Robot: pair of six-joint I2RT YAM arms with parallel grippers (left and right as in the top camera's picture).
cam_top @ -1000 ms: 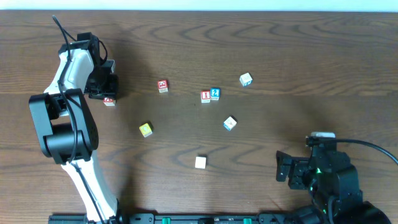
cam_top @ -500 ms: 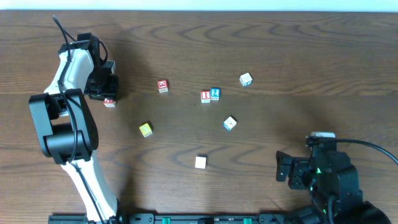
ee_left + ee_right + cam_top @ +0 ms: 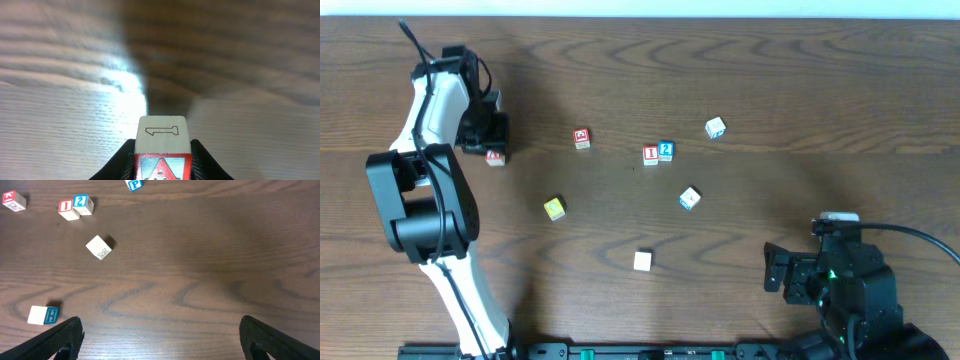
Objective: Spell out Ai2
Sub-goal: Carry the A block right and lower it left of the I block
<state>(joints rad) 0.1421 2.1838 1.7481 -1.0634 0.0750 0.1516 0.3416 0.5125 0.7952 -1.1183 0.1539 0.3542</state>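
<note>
Left tool (image 3: 161,150): pinching the held block (image 3: 161,131) from both sides, fingers (image 3: 122,161) tight against its flanks.
Held block: an outlined 1 on top, and a red-framed face with a triangular figure toward the camera, probably the A. Sits at the far left of the table (image 3: 800,90), well apart from the other blocks.
Just changed: rose slightly over the last second, block carried along. Reads as a secured grasp and the start of the carry.
Meaning for the task: I block (image 3: 650,154) and 2 block (image 3: 666,150) already touching side by side. Only the first letter missing, to go just left of the I.
In the way: red-lettered block (image 3: 582,138) between the left tool and the I block, near the straight path. Worth passing over or around.
Other blocks: yellow block (image 3: 554,208), H block (image 3: 42,315), M block (image 3: 100,246) and P block (image 3: 133,185), scattered clear of the slot.
Right tool (image 3: 160,332): spread wide, holding nothing, parked at the near right.
</note>
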